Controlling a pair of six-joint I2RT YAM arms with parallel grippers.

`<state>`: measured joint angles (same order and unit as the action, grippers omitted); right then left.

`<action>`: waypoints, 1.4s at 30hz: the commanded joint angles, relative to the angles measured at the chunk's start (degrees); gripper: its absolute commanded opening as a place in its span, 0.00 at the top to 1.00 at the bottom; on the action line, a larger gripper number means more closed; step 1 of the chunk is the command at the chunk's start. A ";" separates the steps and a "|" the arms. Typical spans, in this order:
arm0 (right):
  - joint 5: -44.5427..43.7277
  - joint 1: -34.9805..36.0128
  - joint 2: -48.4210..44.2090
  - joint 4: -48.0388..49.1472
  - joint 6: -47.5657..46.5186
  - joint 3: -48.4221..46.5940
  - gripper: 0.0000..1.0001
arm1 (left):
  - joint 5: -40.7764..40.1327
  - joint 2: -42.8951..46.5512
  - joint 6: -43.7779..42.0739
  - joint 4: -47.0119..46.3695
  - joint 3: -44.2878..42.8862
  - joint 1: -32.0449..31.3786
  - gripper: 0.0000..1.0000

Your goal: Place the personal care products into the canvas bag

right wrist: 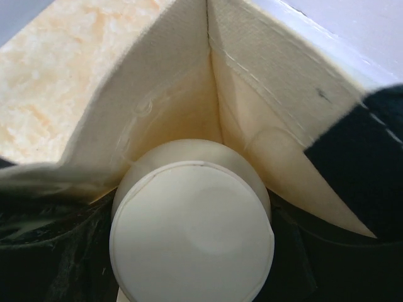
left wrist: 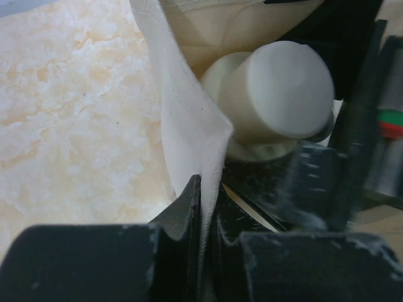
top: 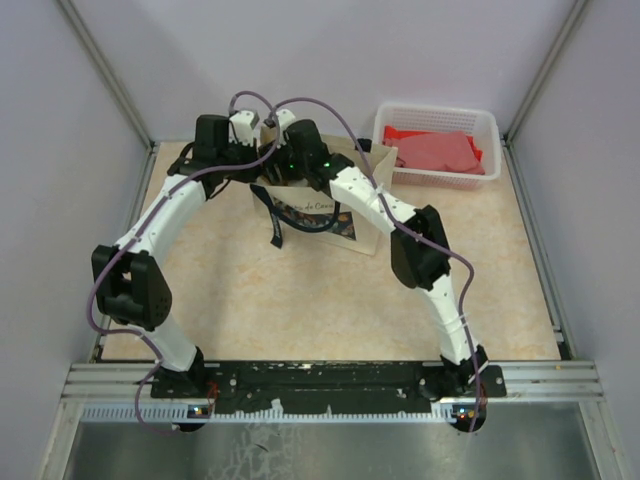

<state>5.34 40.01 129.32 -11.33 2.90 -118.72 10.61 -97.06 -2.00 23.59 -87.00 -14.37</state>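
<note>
While left gripper (left wrist: 203,211) is clamped on the bag (left wrist: 189,119) rim, canvas pinched flat between its fingers, right gripper (right wrist: 192,255) grips a bottle (right wrist: 192,233) cap-up, with a dark finger on each side. Bottle has a cream cap and beige body. It sits in the bag mouth at an inside corner seam, just beside the pinched rim. Can't tell how deep in the bag it is. Both arms arch in over the bag, one from each side. Bag stands on the table (top: 300,300), printed panel toward the arm bases, navy handle hanging over that panel. Basket (top: 437,112) with red contents is just beside the bag's right rear corner; can't tell if they touch.
</note>
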 commanded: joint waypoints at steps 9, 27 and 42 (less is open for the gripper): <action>-5.26 1.12 2.09 -6.44 -1.97 -11.31 0.49 | 0.07 4.17 -0.65 -1.36 -3.70 0.84 0.97; -7.59 0.54 -8.09 -4.76 1.19 -7.13 0.01 | 0.25 4.07 0.02 -1.71 -3.25 1.45 0.96; -22.36 -4.29 -41.92 -4.25 -2.05 22.87 0.01 | 0.54 6.34 -0.68 -6.14 -2.88 2.33 0.00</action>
<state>-11.18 36.75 93.21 -16.95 2.24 -100.73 10.61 -94.06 -2.28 22.33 -88.47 -12.16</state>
